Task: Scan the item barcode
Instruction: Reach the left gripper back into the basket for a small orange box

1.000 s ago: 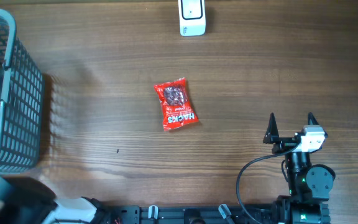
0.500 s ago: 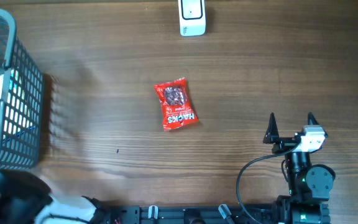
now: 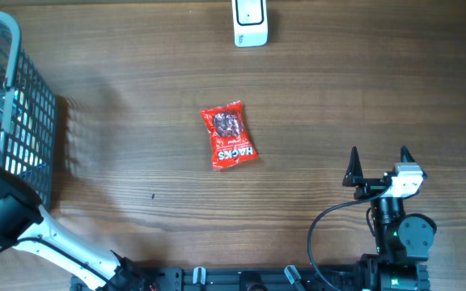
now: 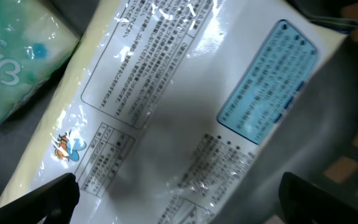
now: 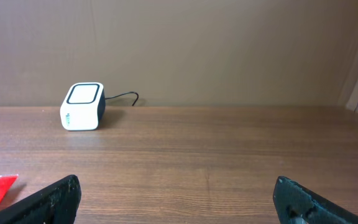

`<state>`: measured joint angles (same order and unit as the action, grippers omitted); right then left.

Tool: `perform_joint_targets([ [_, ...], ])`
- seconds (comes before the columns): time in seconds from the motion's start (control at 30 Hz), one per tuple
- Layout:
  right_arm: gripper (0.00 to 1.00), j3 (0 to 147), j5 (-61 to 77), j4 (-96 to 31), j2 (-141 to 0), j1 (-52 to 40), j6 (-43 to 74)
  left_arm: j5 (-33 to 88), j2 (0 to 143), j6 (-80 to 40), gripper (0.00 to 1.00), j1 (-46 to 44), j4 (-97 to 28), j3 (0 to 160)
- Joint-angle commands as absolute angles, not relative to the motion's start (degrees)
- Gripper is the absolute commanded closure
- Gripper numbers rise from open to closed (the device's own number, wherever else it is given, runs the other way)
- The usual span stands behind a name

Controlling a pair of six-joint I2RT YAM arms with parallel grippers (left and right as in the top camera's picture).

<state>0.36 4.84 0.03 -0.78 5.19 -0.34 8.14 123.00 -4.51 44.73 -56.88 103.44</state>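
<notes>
The white packet lies in the basket, print up. The left claw hangs over it, jaws wide, likely to straddle it. The scanner sits at the far edge of the table (a red packet lies mid-table) — the right claw, also wide, holds nothing.

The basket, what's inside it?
Inside the basket the left wrist camera shows a white packet with printed writing and a blue label, and a green pack beside it. Whatever lies beneath them is covered, so it can't be seen.
</notes>
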Motion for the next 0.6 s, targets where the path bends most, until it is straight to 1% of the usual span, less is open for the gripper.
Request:
perform_joint_targets([
  [0.0,0.0,0.3,4.45,0.14,-0.43,5.32,-1.1,0.36,125.36,-3.4,0.0,43.92,-56.69,103.37],
  [0.23,0.0,0.3,4.45,0.16,-0.45,5.32,-1.1,0.56,130.39,-3.4,0.0,43.7,-57.04,102.96],
  [0.3,0.0,0.3,4.45,0.14,-0.43,5.32,-1.1,0.56,131.17,-3.42,0.02,43.7,-57.25,102.96],
  [0.4,0.0,0.3,4.45,0.14,-0.43,5.32,-1.13,0.58,131.15,-3.46,0.76,43.7,-57.47,102.96],
  [0.43,0.0,0.3,4.45,0.14,-0.43,5.32,-1.1,0.56,130.91,-4.82,0.96,43.72,-57.49,102.98],
  [0.57,0.0,0.3,4.45,0.14,-0.43,5.32,-1.1,1.34,126.8,-10.9,0.96,43.72,-59.02,104.53],
])
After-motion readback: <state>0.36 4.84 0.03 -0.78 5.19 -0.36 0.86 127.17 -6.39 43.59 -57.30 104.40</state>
